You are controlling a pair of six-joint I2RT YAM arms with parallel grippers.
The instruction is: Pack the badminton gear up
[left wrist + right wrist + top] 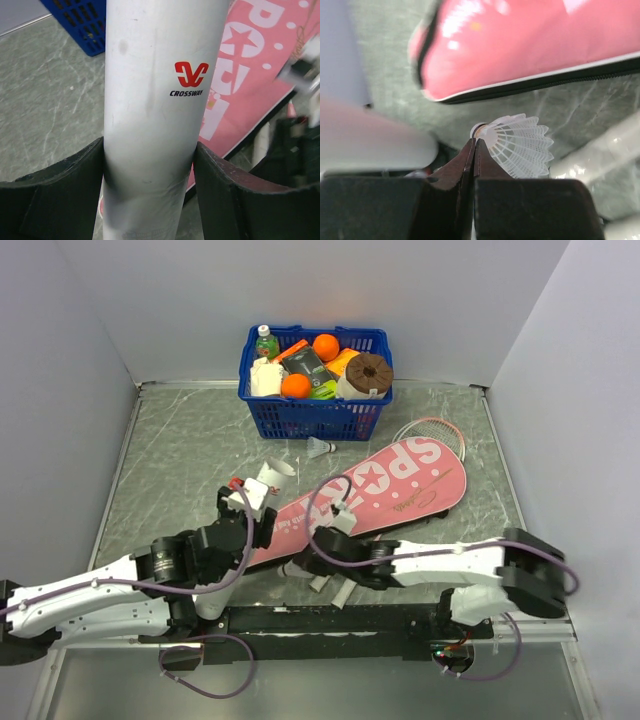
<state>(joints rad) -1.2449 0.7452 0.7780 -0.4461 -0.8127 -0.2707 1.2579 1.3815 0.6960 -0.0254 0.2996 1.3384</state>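
While the left gripper (pixel 150 165) clamps the long white tube (pixel 150 75) between its two dark fingers (pixel 75 190), the tube stands up between them, its red logo and the word CROSSWAY facing the wrist camera. From above, this gripper (pixel 258 502) sits near the middle of the table (pixel 170 450), slightly to the left, with the tube's open end (pixel 275 472) pointing towards the far side. Just to its right lies the pink SPORT cover (pixel 400 485), flat on the table and running diagonally from near left to far right, its black edge towards the arms. A thin racket head (pixel 435 430) shows at the cover's far right end, touching or tucked under it; I cannot tell which. The right gripper (pixel 474 142) has its jaws pressed fully together, and their tips are in the air above the cork end of a white shuttlecock (pixel 520 145) lying on the table just near of the cover's narrow end (pixel 520 45). In the overhead view that gripper (pixel 305 565) is low at the near side of the cover. Another shuttlecock (pixel 320 447) rests between the cover and the blue basket (pixel 310 420) of groceries at the far side.
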